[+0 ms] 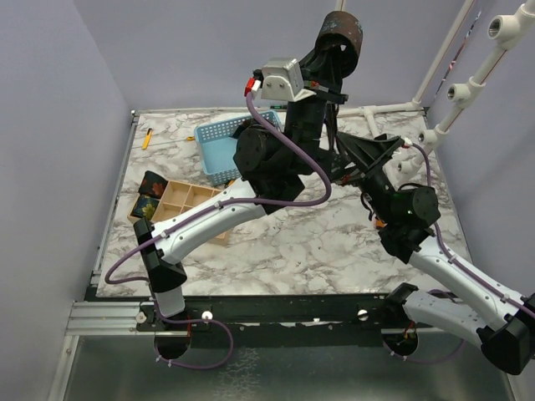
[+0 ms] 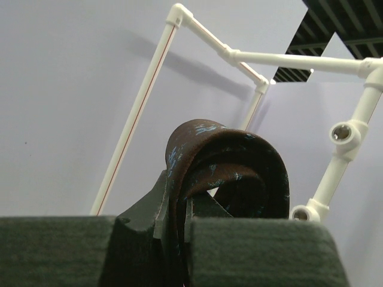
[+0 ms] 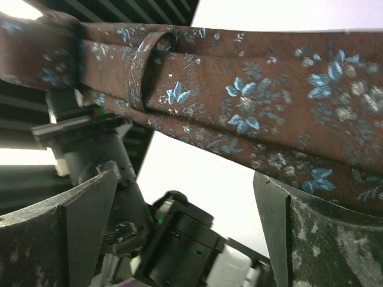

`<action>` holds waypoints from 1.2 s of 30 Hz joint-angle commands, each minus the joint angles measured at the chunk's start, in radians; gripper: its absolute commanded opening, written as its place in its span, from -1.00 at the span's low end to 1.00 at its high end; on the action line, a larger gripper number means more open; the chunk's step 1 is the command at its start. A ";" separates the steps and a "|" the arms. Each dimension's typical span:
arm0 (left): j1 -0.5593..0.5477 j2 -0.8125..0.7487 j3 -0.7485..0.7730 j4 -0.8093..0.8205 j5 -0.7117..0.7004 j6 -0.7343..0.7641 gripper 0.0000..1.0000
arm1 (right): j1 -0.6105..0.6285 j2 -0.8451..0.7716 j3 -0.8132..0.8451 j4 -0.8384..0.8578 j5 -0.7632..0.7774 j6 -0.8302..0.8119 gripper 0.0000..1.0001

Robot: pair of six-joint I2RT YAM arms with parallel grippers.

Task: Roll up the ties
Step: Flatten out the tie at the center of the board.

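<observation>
A brown tie with small blue flowers (image 1: 339, 32) is held high above the table, looped into a loose coil. My left gripper (image 1: 333, 65) points upward and is shut on it; in the left wrist view the tie (image 2: 230, 170) curls over above the closed left gripper (image 2: 176, 200). The tie's strip (image 3: 239, 89) runs across the top of the right wrist view. My right gripper (image 3: 185, 176) is open wide just below the strip, its right finger (image 3: 281, 209) close under it. In the top view the right gripper (image 1: 347, 163) sits below the left arm's wrist.
A wooden compartment box (image 1: 185, 200) stands at the table's left, with two rolled patterned ties (image 1: 151, 185) in its left cells. A blue basket (image 1: 219, 144) lies tilted behind it. A yellow item (image 1: 146, 139) lies far left. A white pipe frame (image 1: 468, 83) stands at the right.
</observation>
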 commanded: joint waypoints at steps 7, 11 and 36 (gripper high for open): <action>-0.001 0.113 0.179 0.087 -0.019 -0.007 -1.00 | 0.006 0.043 0.051 0.115 0.296 0.271 0.99; -0.002 0.121 0.159 0.087 -0.016 -0.069 -1.00 | 0.001 0.114 0.093 0.130 0.351 0.322 0.99; -0.008 0.109 0.191 0.078 0.073 -0.172 -1.00 | -0.056 0.312 0.137 0.159 0.267 0.461 0.92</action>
